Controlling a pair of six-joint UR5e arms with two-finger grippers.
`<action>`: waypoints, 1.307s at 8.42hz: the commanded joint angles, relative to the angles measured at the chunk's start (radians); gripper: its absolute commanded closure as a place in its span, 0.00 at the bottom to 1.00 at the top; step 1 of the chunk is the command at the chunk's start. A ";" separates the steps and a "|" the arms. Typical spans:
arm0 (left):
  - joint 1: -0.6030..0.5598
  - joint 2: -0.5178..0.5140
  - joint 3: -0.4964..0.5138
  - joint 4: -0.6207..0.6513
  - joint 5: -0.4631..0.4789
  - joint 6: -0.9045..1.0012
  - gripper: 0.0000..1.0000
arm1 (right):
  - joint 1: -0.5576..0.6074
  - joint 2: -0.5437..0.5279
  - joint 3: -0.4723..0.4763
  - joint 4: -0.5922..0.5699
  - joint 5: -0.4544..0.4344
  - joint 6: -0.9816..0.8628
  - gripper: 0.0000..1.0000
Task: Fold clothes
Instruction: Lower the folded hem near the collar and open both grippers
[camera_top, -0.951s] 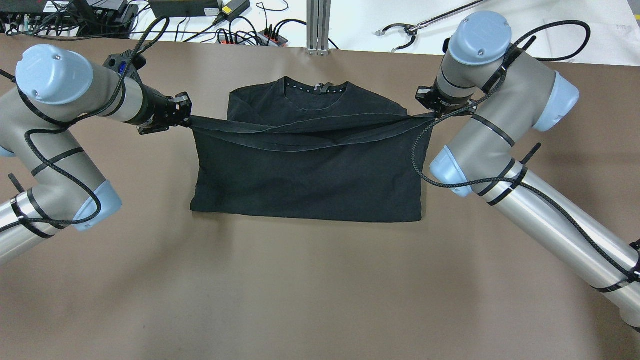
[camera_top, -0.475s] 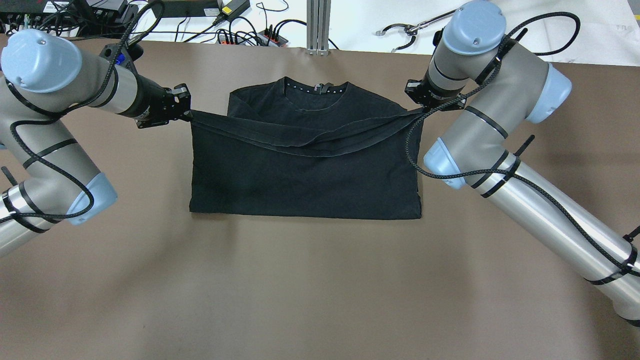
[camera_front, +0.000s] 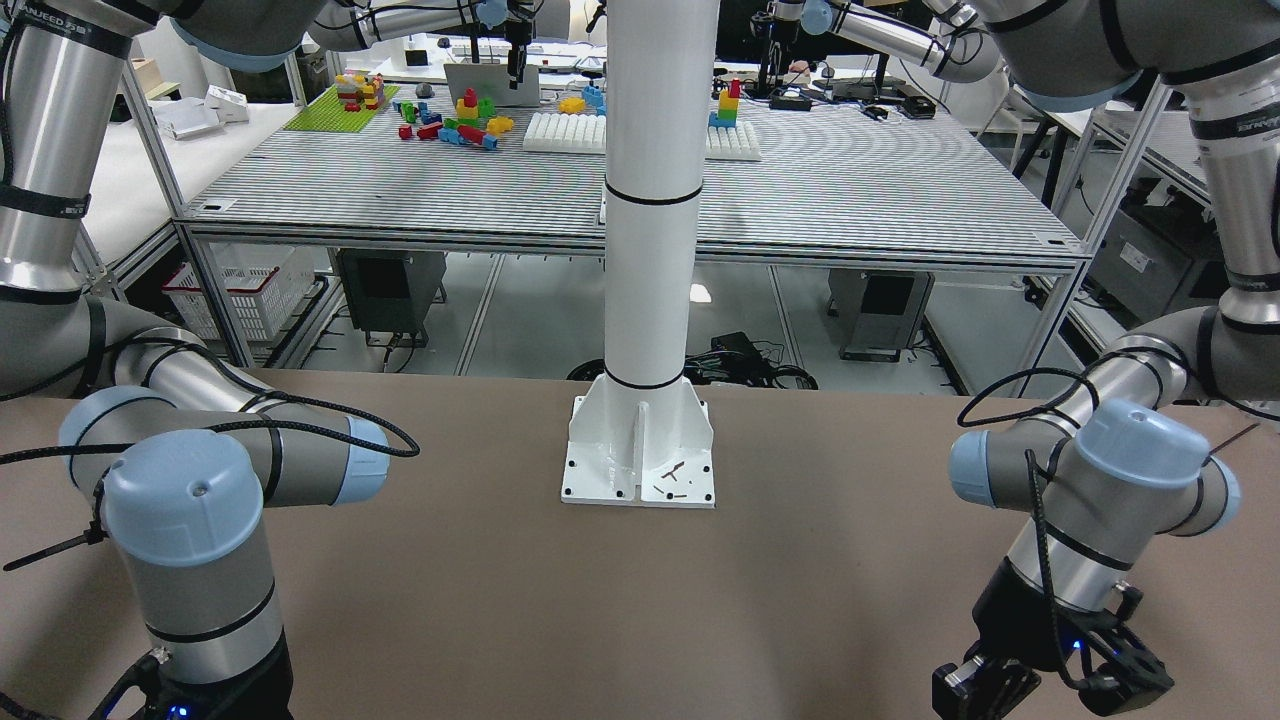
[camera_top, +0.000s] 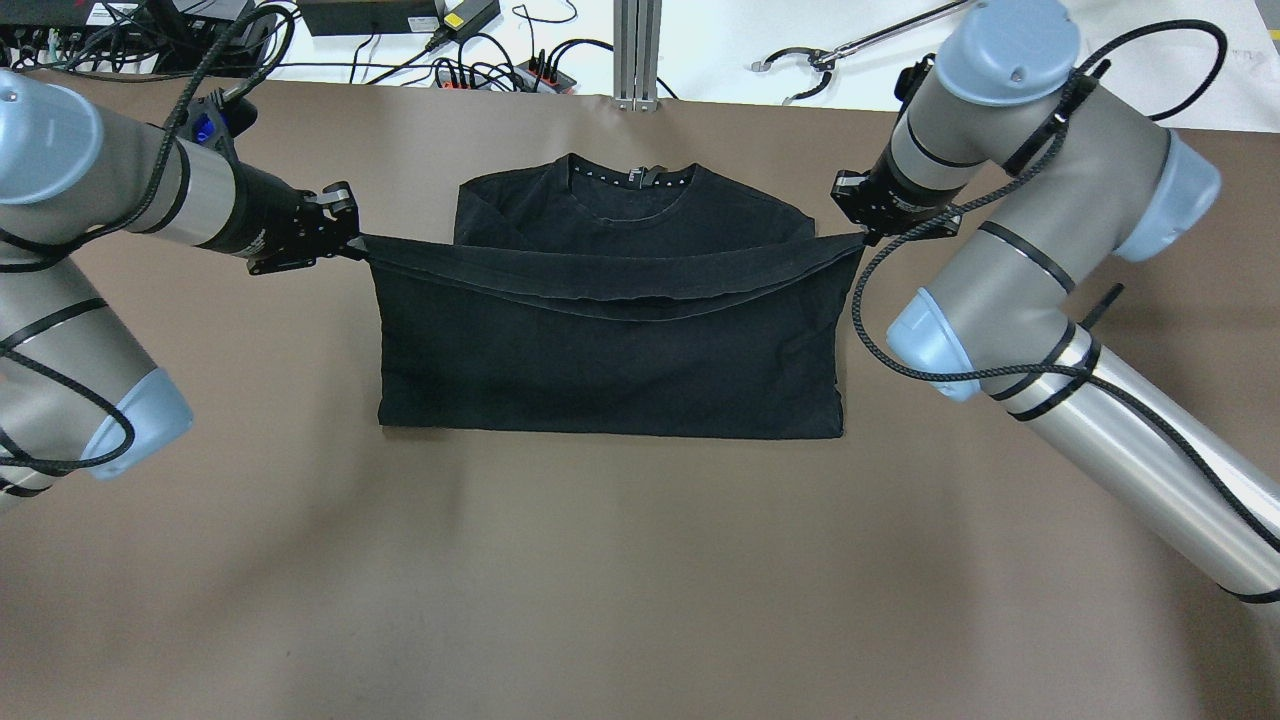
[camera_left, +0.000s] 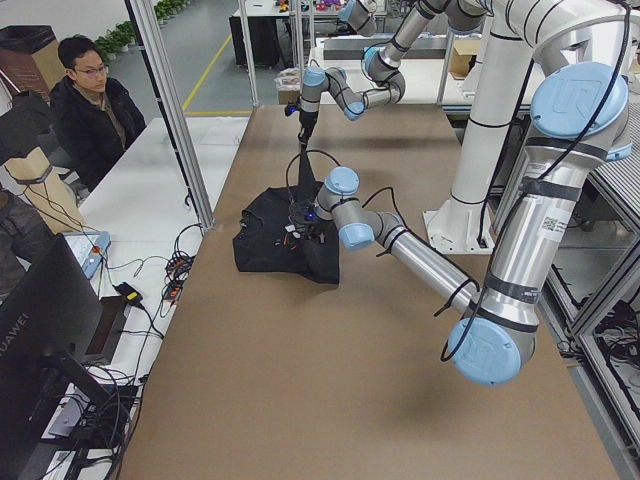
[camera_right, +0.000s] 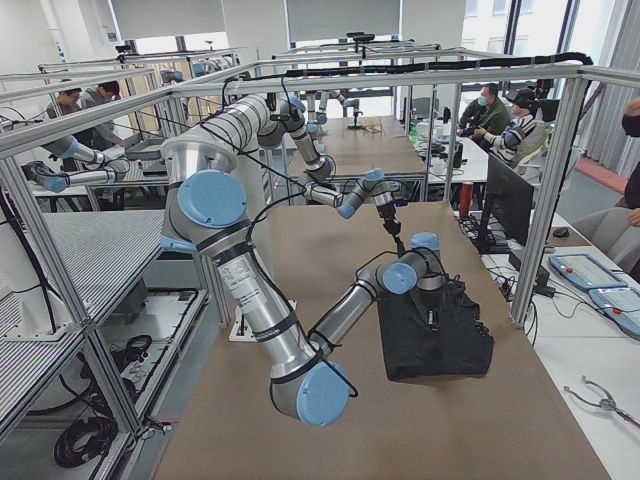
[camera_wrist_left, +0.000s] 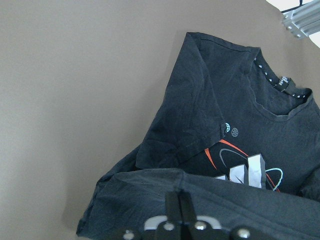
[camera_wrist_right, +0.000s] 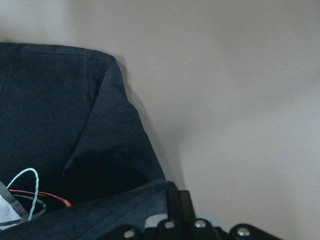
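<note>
The clothes are one black T-shirt lying on the brown table with its collar at the far side. It is folded along its near edge. My left gripper is shut on the left corner of the lifted hem, and my right gripper is shut on the right corner. The hem hangs stretched between them over the chest. The left wrist view shows the shirt, a sleeve and an orange, teal and white print under the held layer. The right wrist view shows the other sleeve.
An aluminium post, power strips and cables and a grabber tool lie beyond the table's far edge. The white pillar's base plate stands at the robot's side. A seated person is beside the table.
The left gripper has moved outward to the left with its corner. The right gripper moved inward, then back out and up. The hem between them sags less and runs straighter.
</note>
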 joint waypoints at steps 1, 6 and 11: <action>-0.021 -0.061 0.091 -0.003 0.002 0.003 1.00 | 0.013 0.054 -0.080 -0.011 -0.005 -0.048 1.00; -0.041 -0.256 0.393 -0.020 0.012 0.062 1.00 | 0.012 0.083 -0.298 0.212 -0.027 -0.008 1.00; -0.039 -0.378 0.701 -0.210 0.087 0.061 0.92 | -0.002 0.151 -0.508 0.390 -0.118 0.026 0.99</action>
